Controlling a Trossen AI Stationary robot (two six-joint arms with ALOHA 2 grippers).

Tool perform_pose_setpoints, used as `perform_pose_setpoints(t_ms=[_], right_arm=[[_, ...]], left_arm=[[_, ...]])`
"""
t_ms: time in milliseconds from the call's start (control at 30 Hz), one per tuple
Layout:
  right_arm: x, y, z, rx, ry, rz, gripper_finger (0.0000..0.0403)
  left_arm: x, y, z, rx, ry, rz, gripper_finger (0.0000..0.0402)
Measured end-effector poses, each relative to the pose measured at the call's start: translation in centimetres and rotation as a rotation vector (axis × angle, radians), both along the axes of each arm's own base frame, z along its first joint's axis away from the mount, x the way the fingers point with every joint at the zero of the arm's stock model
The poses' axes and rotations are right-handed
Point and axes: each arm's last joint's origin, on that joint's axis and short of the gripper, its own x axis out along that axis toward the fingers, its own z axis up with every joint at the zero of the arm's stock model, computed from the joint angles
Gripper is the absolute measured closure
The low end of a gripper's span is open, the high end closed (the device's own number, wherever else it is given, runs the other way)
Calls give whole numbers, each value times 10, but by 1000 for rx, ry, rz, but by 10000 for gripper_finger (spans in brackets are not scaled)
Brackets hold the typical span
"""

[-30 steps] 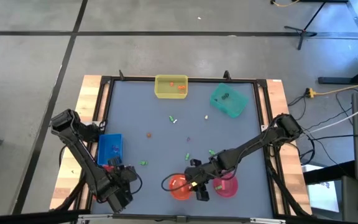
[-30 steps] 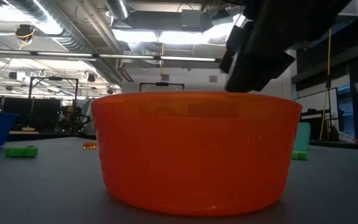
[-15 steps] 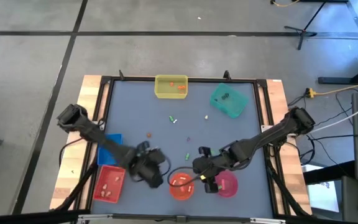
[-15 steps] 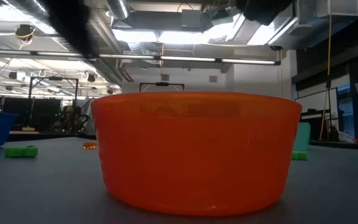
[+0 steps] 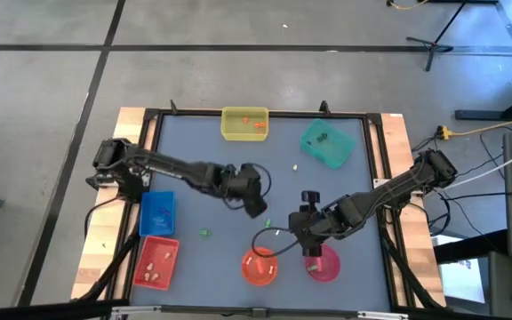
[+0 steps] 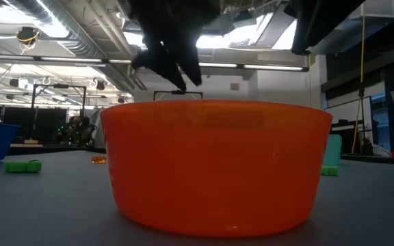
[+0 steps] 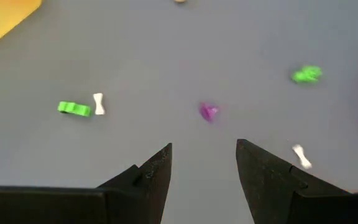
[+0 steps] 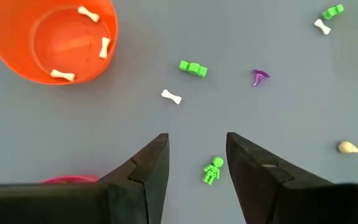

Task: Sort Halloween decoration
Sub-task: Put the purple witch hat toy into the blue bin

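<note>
the right gripper (image 8: 194, 155) hangs with jaws apart and empty over a green skeleton (image 8: 212, 170) near the table's middle. the left gripper (image 7: 202, 163), also parted and empty, faces a purple trinket (image 7: 209, 111) just left of it. these trinkets look light, stiff and apt to skid; pinch the skeleton across its trunk.

Both arms are dark, slim, jointed links with black cables looping beside them. The left gripper (image 7: 202, 163) and right gripper (image 8: 196, 154) each carry two matte black, wedge-shaped fingers with bevelled edges.
</note>
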Motion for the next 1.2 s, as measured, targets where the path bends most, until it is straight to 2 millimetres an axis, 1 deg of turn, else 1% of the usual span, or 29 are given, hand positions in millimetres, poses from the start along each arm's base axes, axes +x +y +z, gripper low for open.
perform_pose_setpoints(t_ms=[100, 200, 400, 600, 700, 1033, 1200], right_arm=[[0, 0, 0, 2, -3, 0, 244], [1, 1, 0, 6, -12, 0, 244], [2, 1, 0, 8, -16, 0, 244], [2, 1, 0, 3, -23, -2, 244], [2, 1, 0, 2, -24, -1, 244], [2, 1, 0, 2, -24, 0, 244], [2, 1, 0, 2, -25, 0, 244]], left_arm=[[10, 18, -10, -24, -16, 41, 239], [22, 32, -24, -55, -29, 62, 239], [38, 46, -56, -112, -14, 68, 239], [48, 47, -81, -176, 9, 39, 239], [50, 45, -88, -192, 16, 26, 239], [52, 42, -89, -192, 3, 19, 239], [54, 41, -99, -192, 20, 17, 239]])
